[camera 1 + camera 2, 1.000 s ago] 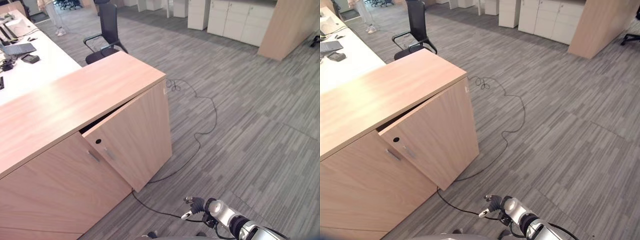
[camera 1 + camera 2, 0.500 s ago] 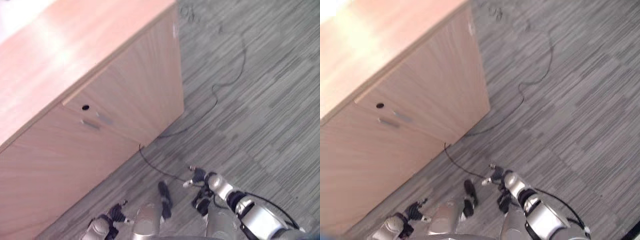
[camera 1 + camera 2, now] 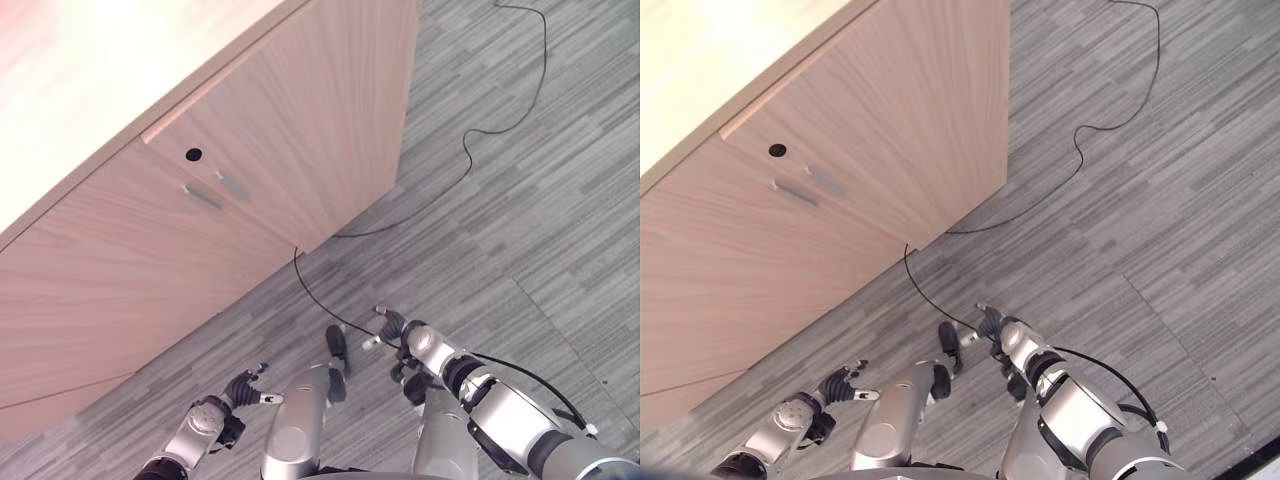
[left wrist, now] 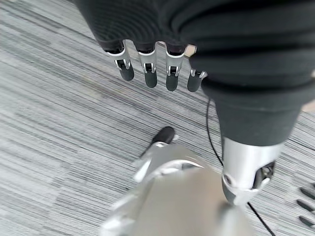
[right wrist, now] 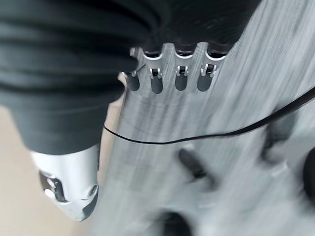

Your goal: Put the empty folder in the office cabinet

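Observation:
The light wood office cabinet [image 3: 300,120] fills the upper left of the eye views. Its two doors meet at a pair of small metal handles [image 3: 218,190] under a round keyhole [image 3: 193,155]. Whether the right door [image 3: 910,130] stands ajar I cannot tell. My left hand [image 3: 243,388] hangs low near the floor in front of the cabinet, its fingers [image 4: 147,73] relaxed and holding nothing. My right hand [image 3: 392,328] hangs further right, also low, with its fingers [image 5: 167,81] straight and nothing in them.
Grey striped carpet [image 3: 540,200] spreads to the right of the cabinet and in front of it, with free room there. The cabinet's right corner [image 3: 400,170] stands close to my right arm.
The camera has tilted down and moved closer to the cabinet, so the desk, chair and far room have left the picture. Both my hands now show low, still with nothing in them.

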